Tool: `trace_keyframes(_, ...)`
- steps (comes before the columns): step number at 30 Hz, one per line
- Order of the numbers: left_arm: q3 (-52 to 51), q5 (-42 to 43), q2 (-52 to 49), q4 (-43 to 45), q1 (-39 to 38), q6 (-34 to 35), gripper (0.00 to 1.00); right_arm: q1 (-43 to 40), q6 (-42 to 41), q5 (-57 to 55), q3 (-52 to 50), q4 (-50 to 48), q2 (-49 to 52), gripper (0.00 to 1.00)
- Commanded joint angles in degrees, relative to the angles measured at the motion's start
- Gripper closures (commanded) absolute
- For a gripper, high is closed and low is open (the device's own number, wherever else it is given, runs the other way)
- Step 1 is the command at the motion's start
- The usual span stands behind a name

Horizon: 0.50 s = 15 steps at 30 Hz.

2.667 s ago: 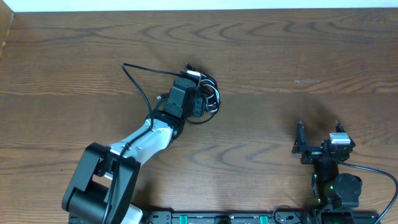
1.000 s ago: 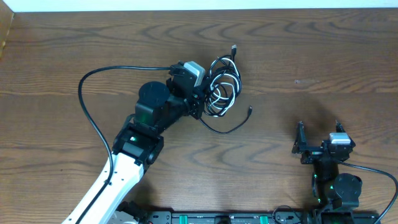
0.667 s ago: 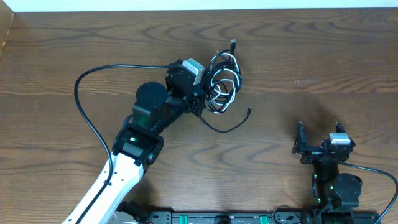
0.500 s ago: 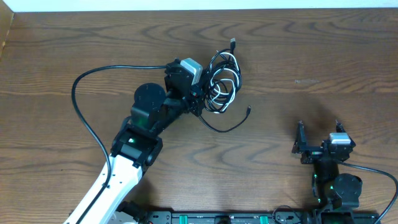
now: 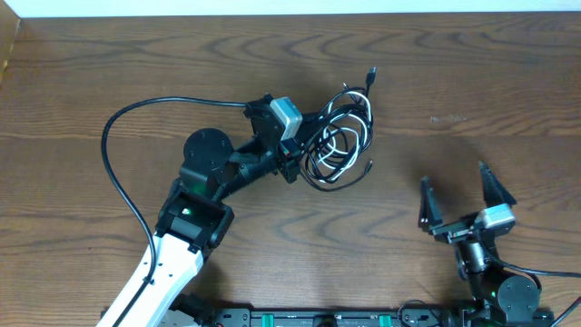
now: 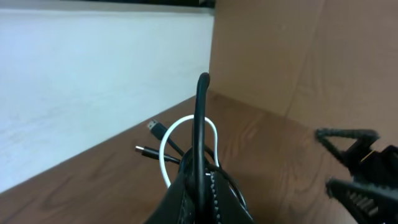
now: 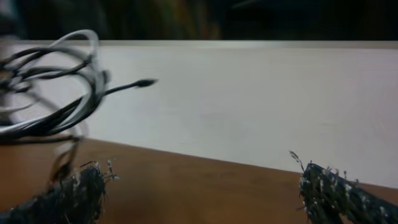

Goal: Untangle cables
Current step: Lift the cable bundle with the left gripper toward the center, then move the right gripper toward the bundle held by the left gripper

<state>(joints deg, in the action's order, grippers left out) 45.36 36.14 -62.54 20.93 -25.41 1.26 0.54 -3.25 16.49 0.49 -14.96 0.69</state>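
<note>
Gripping the cables (image 5: 343,136), the left pincer (image 5: 298,153) is clamped on the left side of the bundle, jaws pressed together with cords pinched between them. The bundle is a knot of black loops around the middle of the desk (image 5: 472,82), just right of the left wrist. One plug (image 5: 371,73) sticks out toward the far edge. A second plug end hangs off the near-right side.

The right pincer (image 5: 460,195) is spread wide and grips nothing. It sits near the right front of the desk, well apart from the bundle.

Overhead only: both arms and the whole spread of loops. Whether the lowest loop touches the desk cannot be told.

Left wrist only: one black cord rises straight up from between the closed fingers. A white cable (image 6: 163,151) arcs behind it, and two plug tips point left. The other pincer's gaping fingers show at the right edge.

Right wrist only: the bundle is a blur at upper left against a pale wall (image 7: 261,106), with one plug tip jutting right. Its own fingers sit far apart at the lower corners, with bare desk between them.
</note>
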Motion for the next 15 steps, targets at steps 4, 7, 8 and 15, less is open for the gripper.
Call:
trace_keyframes(4,1.01,2.21,0.83,4.28,-0.02,-0.83,0.93,-0.66,0.0,10.32,8.28,3.56,3.76,0.01)
trace_keyframes(7,1.01,1.75,0.83,5.31,-0.02,-0.83,0.92,-1.38,0.98,14.45,14.75,6.91,10.1,0.01)
trace_keyframes(8,1.01,1.57,0.83,5.4,0.0,-0.81,0.92,-1.77,1.44,16.5,17.68,8.39,13.33,0.01)
trace_keyframes(15,1.01,-4.07,0.83,5.33,-0.02,1.66,0.93,-2.75,6.6,36.83,35.56,15.5,36.81,0.01)
